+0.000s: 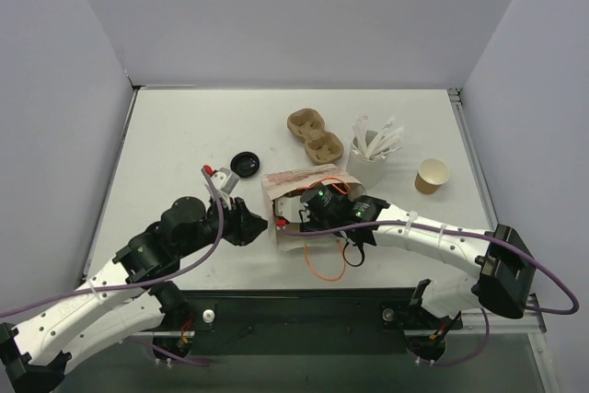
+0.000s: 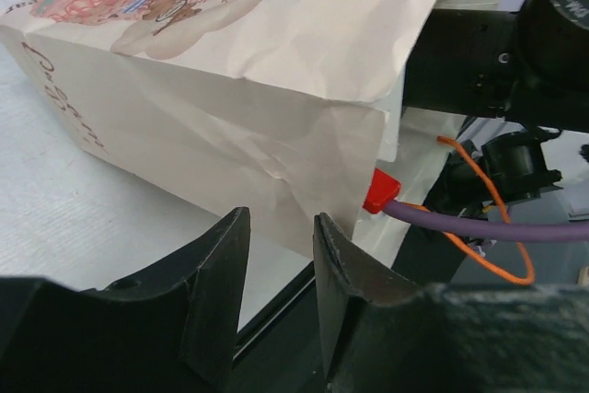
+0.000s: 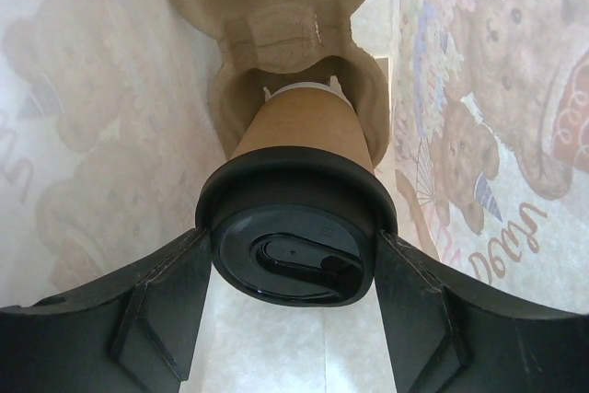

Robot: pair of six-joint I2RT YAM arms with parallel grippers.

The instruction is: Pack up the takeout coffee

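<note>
Two fingers (image 3: pixel 156 310) of the right hand (image 3: pixel 290 246) hug the lidded cup (image 3: pixel 299 126), which sits in a tray (image 3: pixel 267 34) inside the bag (image 1: pixel 299 178). Let go gently, then back out toward 4 o'clock. The left hand (image 2: pixel 281 227), at the bag's 8 o'clock, is a little open and empty.

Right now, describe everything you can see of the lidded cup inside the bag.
The lidded cup is kraft-brown paper, tapering away from a glossy black plastic lid with a moulded sip tab. It lies on its side, lid toward the right wrist camera, base seated in one hole of a brown moulded carrier inside the printed paper bag. The right gripper holds the lid, one finger on each side.
</note>
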